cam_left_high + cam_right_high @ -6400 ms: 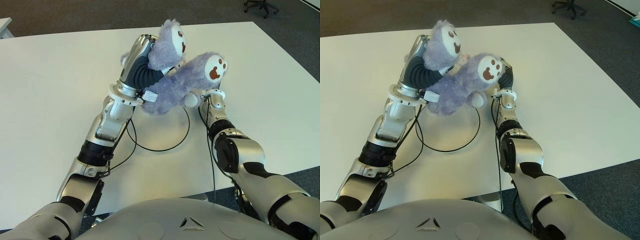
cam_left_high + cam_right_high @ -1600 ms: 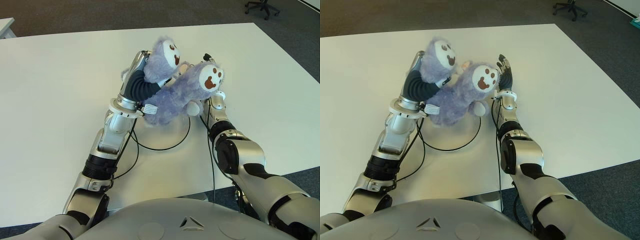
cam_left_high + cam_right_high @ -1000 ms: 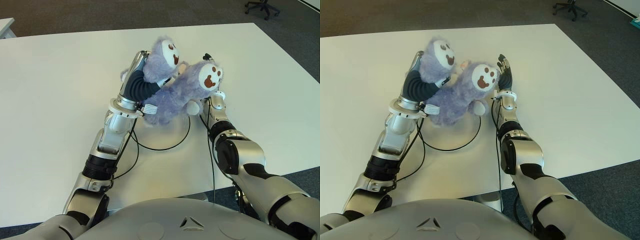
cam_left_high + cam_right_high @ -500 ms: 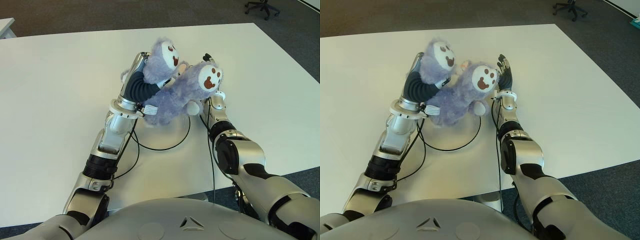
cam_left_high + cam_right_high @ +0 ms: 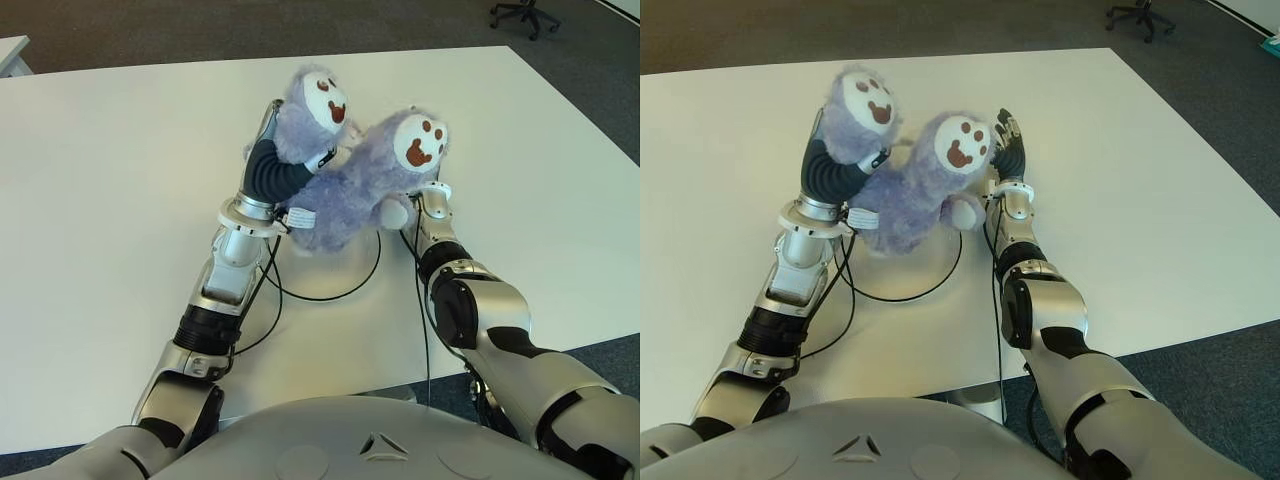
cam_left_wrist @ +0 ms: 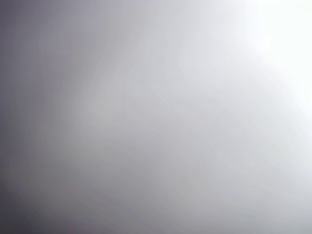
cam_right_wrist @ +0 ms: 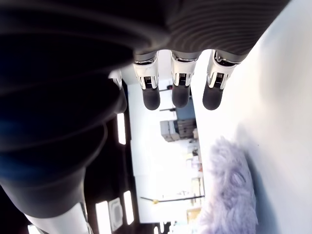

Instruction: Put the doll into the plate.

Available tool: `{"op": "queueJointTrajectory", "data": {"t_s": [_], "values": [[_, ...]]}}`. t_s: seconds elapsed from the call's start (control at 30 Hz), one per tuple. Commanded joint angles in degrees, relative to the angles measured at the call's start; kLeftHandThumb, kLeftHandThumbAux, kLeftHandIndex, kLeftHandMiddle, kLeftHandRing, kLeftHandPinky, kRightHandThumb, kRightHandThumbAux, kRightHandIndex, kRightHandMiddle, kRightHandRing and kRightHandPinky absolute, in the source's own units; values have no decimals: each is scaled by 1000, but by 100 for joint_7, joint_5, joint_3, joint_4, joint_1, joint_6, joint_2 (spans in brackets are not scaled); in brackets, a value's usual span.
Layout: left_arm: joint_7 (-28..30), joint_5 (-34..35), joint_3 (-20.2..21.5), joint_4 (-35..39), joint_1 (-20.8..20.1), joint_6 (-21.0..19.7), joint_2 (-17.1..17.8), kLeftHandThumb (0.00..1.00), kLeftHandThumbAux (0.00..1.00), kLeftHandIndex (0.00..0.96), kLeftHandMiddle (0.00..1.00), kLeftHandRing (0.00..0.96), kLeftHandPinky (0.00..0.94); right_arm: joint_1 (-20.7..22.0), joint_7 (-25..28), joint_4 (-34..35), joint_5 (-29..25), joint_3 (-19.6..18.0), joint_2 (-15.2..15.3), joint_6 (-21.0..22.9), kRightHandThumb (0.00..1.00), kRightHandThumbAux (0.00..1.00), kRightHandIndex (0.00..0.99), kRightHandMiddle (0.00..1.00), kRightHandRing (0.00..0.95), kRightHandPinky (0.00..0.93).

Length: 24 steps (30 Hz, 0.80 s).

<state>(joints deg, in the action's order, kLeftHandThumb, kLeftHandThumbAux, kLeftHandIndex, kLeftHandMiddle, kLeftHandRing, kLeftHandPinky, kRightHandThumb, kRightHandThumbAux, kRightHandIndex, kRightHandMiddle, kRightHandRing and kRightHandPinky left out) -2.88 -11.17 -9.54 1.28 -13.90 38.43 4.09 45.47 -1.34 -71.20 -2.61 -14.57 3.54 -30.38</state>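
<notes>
The doll (image 5: 345, 195) is a fluffy purple plush with two white soles bearing brown paw marks, and it sits tilted at the middle of the white table (image 5: 110, 180). My left hand (image 5: 272, 165) is curled round the doll's left leg and holds that leg raised. My right hand (image 5: 1006, 140) stands upright just right of the doll with straight fingers (image 7: 179, 92) holding nothing; the doll's fur (image 7: 229, 195) shows beyond them. I cannot make out a plate against the white table under the doll. The left wrist view is a blank grey blur.
Black cables (image 5: 330, 295) loop on the table in front of the doll, between my two forearms. The table's front edge runs close to my torso and its right edge drops to dark carpet. An office chair (image 5: 520, 12) stands far back right.
My left hand has swung the doll's left leg leftwards, so that sole now faces more upward. The right hand, earlier against the doll, stays open beside it.
</notes>
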Motion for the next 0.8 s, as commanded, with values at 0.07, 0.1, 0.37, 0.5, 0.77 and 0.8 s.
{"op": "queueJointTrajectory", "data": {"t_s": [0.07, 0.1, 0.37, 0.5, 0.77, 0.8], "values": [[52, 73, 44, -103, -12, 68, -51, 734, 655, 745, 832, 846, 875, -615, -62, -314, -30, -19, -119, 335, 133, 821, 85, 52, 51, 82], [50, 62, 49, -106, -7, 67, -54, 735, 655, 746, 832, 846, 872, -617, -74, -312, -17, -9, -118, 330, 134, 822, 85, 52, 52, 83], [-110, -170, 112, -315, 73, 238, -100, 753, 660, 754, 837, 849, 860, -634, -134, -312, 91, 100, -82, 301, 115, 822, 80, 48, 52, 91], [-124, -253, 133, -307, 96, 185, -116, 763, 667, 760, 840, 851, 860, -637, -135, -313, 97, 125, -72, 304, 110, 827, 81, 47, 51, 93], [-108, -445, 112, -183, 324, -90, -114, 780, 682, 770, 846, 856, 859, -630, -112, -312, 67, 121, -53, 327, 114, 834, 83, 46, 52, 100], [-125, -506, 118, -163, 338, -151, -116, 779, 683, 771, 846, 856, 859, -629, -115, -312, 69, 123, -51, 329, 113, 834, 83, 46, 52, 100]]}}
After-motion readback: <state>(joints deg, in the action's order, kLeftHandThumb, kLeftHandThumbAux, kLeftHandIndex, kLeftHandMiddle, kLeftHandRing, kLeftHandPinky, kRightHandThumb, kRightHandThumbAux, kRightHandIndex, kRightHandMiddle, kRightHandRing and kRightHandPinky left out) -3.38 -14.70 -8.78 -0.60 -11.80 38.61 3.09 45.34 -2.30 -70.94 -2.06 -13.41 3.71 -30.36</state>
